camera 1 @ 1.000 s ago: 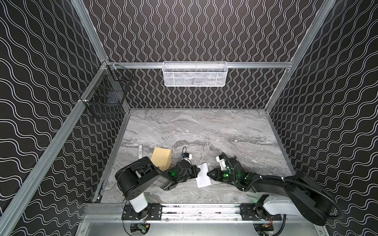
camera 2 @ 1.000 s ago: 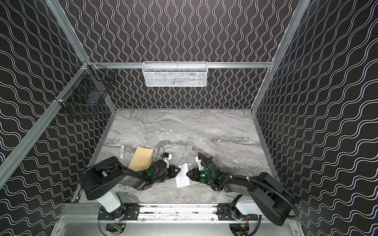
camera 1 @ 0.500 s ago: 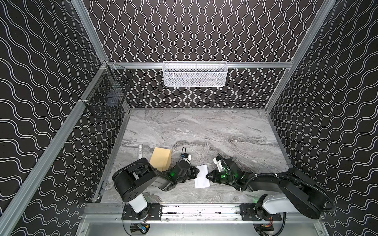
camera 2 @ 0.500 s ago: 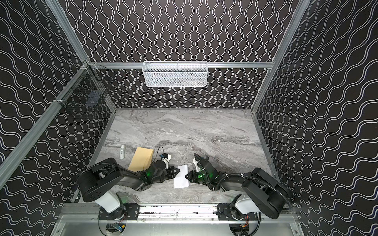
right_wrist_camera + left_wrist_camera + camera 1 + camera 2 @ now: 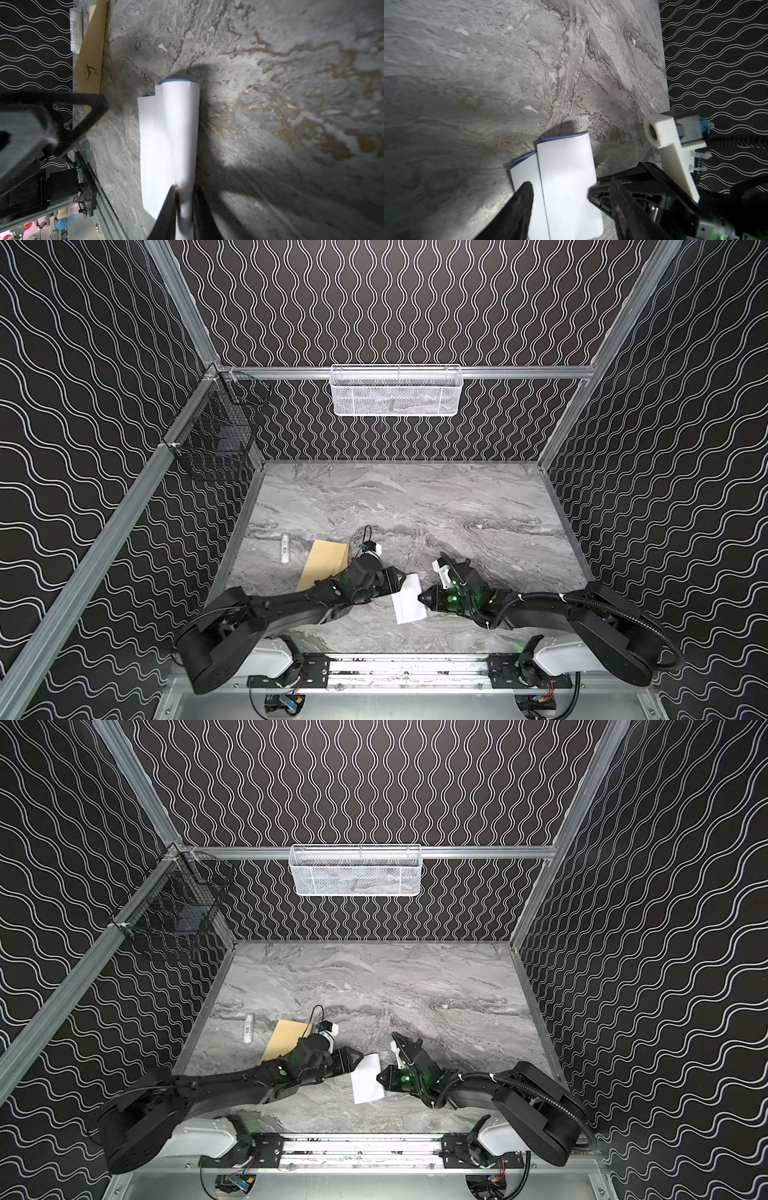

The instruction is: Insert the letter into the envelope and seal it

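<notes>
The left gripper (image 5: 400, 580) has let go: its 2 fingers now stand wide either side of the letter (image 5: 409, 603). Both arms stretch low over the front of the table (image 5: 457, 506). The right gripper (image 5: 420, 598) has closed in, pinching the curled letter's edge. The envelope (image 5: 326, 558) lies flat, partly behind the left arm.

You're in a robotics lab cell, not a home or an office. What shows it:
- black wave-patterned walls (image 5: 415, 302) on three sides, set in a bare aluminium frame (image 5: 498, 372)
- a marble-look table (image 5: 415, 497) as the floor of the box
- a white mesh basket (image 5: 395, 391) and a black wire basket (image 5: 216, 439) hooked on the rails (contents too dim to tell)
- a black left arm (image 5: 291, 610) and right arm (image 5: 540, 610), mounted on a slotted metal base rail (image 5: 407, 666) at the near edge
</notes>
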Robot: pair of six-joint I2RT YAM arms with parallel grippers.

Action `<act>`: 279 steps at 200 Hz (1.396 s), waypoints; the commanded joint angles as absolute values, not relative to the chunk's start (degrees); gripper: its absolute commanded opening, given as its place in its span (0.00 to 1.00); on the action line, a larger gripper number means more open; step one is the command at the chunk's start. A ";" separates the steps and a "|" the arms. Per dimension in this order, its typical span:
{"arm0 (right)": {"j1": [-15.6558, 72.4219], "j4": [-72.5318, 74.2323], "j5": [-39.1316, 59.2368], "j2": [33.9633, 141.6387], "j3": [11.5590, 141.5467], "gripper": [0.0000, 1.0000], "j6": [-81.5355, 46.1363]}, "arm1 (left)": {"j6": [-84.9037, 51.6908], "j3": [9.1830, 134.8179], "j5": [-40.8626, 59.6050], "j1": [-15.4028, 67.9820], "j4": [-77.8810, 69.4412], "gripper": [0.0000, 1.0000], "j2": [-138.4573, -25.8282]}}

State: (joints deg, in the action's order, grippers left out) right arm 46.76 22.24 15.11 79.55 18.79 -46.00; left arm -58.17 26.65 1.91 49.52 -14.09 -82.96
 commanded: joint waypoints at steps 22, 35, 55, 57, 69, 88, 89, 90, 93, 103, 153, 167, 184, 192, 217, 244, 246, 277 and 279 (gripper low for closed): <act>47.21 20.97 13.82 79.80 19.97 0.16 -45.53 | -56.96 24.01 2.22 49.41 -7.88 0.45 -81.53; 47.50 20.98 13.58 79.80 20.17 0.16 -45.62 | -57.44 22.40 3.21 49.39 -11.21 0.35 -82.47; 47.89 19.94 13.28 79.72 20.67 0.16 -45.36 | -57.22 21.80 3.57 49.39 -13.98 0.24 -84.11; 47.96 19.77 13.21 79.72 20.75 0.16 -45.29 | -57.13 21.80 3.62 49.39 -14.26 0.23 -84.40; 48.25 18.82 12.89 79.71 21.37 0.16 -44.96 | -56.95 21.63 4.17 49.39 -15.86 0.21 -85.88; 48.86 17.59 12.49 79.75 22.08 0.17 -44.50 | -56.83 21.43 4.89 49.39 -18.28 0.19 -88.38; 48.91 17.54 12.49 79.74 22.11 0.17 -44.49 | -56.85 21.40 4.91 49.39 -18.32 0.18 -88.49; 48.88 17.44 12.42 79.83 22.16 0.17 -44.41 | -56.86 21.42 5.00 49.39 -18.48 0.18 -88.63; 48.94 17.41 12.40 79.86 22.24 0.17 -44.41 | -56.94 21.30 5.09 49.43 -19.06 0.17 -88.96; 49.13 17.06 12.24 80.13 22.57 0.17 -44.30 | -56.78 21.20 5.60 49.42 -20.38 0.15 -90.32; 50.78 15.37 11.45 81.91 24.39 0.18 -43.73 | -57.17 20.04 5.62 49.44 -22.11 0.02 -92.81; 51.64 14.29 10.78 82.59 25.42 0.18 -43.30 | -57.09 19.79 5.69 49.45 -22.46 0.00 -93.22; 52.51 13.63 10.50 83.28 26.41 0.21 -42.98 | -57.05 19.67 5.98 49.46 -23.20 0.00 -93.69; 52.72 13.66 10.46 83.50 26.69 0.21 -43.19 | -57.21 19.60 5.92 49.48 -23.20 0.00 -93.86; 52.82 13.19 10.11 84.54 27.28 0.22 -43.68 | -57.24 19.22 5.71 49.50 -23.64 0.00 -93.82; 52.99 12.93 9.70 85.31 27.48 0.24 -44.14 | -57.29 18.96 5.37 49.42 -23.47 0.00 -93.14; 53.00 12.81 9.61 85.38 27.50 0.24 -44.12 | -57.28 18.93 5.36 49.44 -23.47 0.00 -93.03; 53.26 11.09 8.71 86.21 28.29 0.27 -43.95 | -58.51 18.35 3.81 49.40 -20.55 0.13 -89.68; 53.26 11.08 8.70 86.15 28.30 0.28 -43.95 | -58.57 18.36 3.54 49.39 -20.19 0.14 -89.35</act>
State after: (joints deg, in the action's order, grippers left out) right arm 52.99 14.44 10.52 85.58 27.81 -43.97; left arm -58.08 18.81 4.69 49.47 -26.39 -91.46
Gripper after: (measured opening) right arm 0.263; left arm 0.079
